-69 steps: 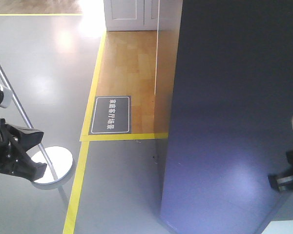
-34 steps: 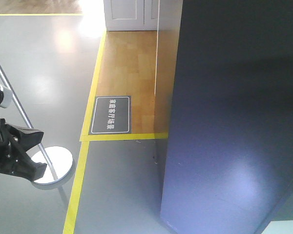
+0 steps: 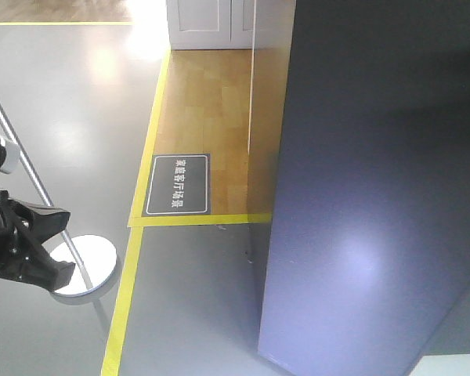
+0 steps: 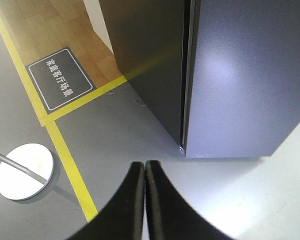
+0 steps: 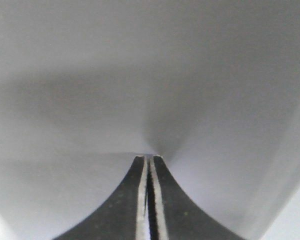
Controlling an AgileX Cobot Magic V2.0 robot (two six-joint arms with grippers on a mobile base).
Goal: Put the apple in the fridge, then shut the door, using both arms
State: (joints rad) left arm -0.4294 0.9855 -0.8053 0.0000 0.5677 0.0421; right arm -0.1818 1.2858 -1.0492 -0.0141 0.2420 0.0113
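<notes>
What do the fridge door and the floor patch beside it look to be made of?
The door looks like dark grey painted or coated metal with a satin finish: smooth, with a soft light glare. It could be laminate. The floor patch looks like varnished wood or wood-look planks: tan, with plank seams and a faint sheen.

In the front view, the right arm's black parts seen a second ago at the right edge are no longer showing, and the dark grey door (image 3: 376,188) is filling slightly less of the lower right, widening the pale strip in that corner.
</notes>
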